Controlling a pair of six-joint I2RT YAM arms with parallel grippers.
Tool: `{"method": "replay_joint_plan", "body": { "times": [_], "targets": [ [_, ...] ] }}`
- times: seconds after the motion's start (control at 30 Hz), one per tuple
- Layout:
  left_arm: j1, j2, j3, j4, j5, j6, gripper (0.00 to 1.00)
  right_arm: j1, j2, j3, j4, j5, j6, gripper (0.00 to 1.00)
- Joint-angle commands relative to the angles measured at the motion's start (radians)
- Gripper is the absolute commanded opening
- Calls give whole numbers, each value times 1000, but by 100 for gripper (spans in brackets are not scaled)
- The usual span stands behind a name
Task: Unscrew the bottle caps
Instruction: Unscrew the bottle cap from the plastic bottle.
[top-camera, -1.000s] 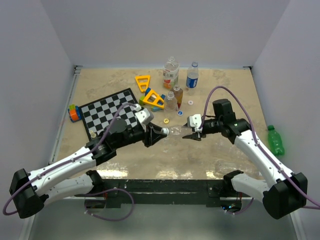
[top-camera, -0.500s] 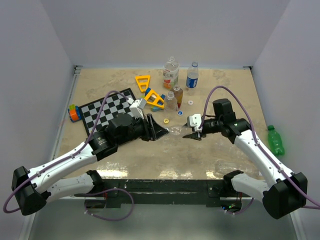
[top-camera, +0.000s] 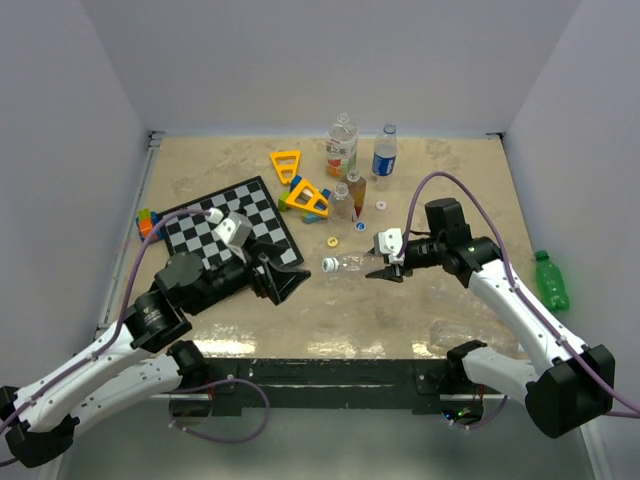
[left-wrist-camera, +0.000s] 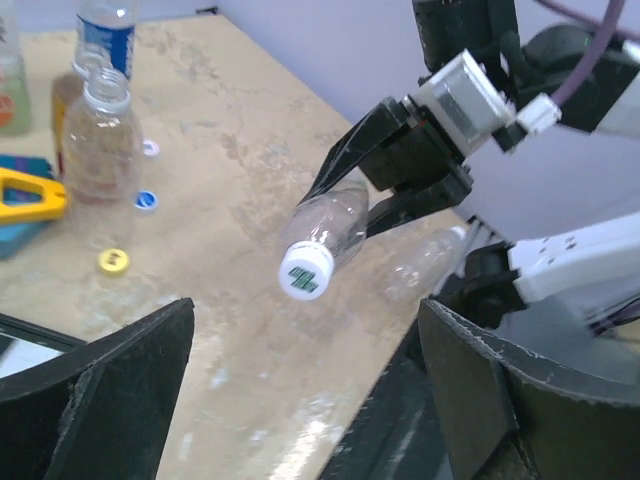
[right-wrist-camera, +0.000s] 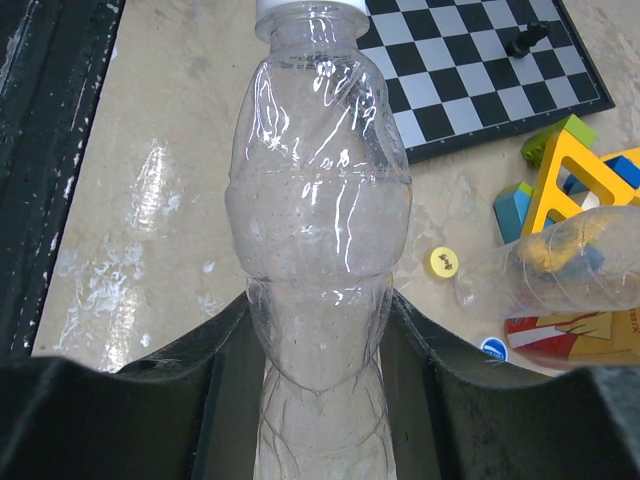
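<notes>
- The left tool (top-camera: 283, 280) hangs high over the bench (top-camera: 330, 310), by the near corner of the chessboard (top-camera: 215, 225). Its fingers (left-wrist-camera: 110, 390) are spread wide with nothing between them.
- Just beyond it, a clear bottle (top-camera: 352, 263) lies level in the air. Its white cap (top-camera: 329, 264) is screwed on and points at the left tool, with a gap between them.
- The right tool (top-camera: 385, 264) is clamped on this bottle's body, one finger on each side.
- A green bottle (top-camera: 550, 280) lies off the bench's right edge.
- Farther back, a yellow cap (top-camera: 333, 242), a blue cap (top-camera: 360, 225) and a small white cap (top-camera: 381, 207) lie loose on the bench.
- An uncapped bottle (top-camera: 343, 202) stands beside the yellow triangle frames (top-camera: 310, 198).
- Farthest, an orange-labelled bottle (top-camera: 342, 148) and a blue-labelled bottle (top-camera: 385, 155) stand upright, near each other.
</notes>
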Motion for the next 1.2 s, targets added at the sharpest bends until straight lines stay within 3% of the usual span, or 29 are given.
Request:
{"method": "replay_joint_plan", "body": {
  "times": [0.0,0.17,0.27,0.53,0.9,1.07,1.17],
  "targets": [
    [0,-68,-59,12,18,343,99,3,-9,18,-7,-8,-11,13],
    [-1,6,-64,30,207,704,87,3,0,18,-8,-12,-22,13],
    [-1,79,-76,101,270,810,84,3,5,19,-19,-11,-31,13],
    [-4,265,-91,339,379,814,72,3,3,18,-25,-14,-43,13],
    [-6,248,-101,363,351,789,59,3,8,18,-25,-12,-42,13],
    [-4,268,-101,353,363,778,46,3,8,18,-27,-14,-40,13],
    [-4,287,-82,345,369,766,28,3,3,18,-28,-14,-40,13]
  ]
}}
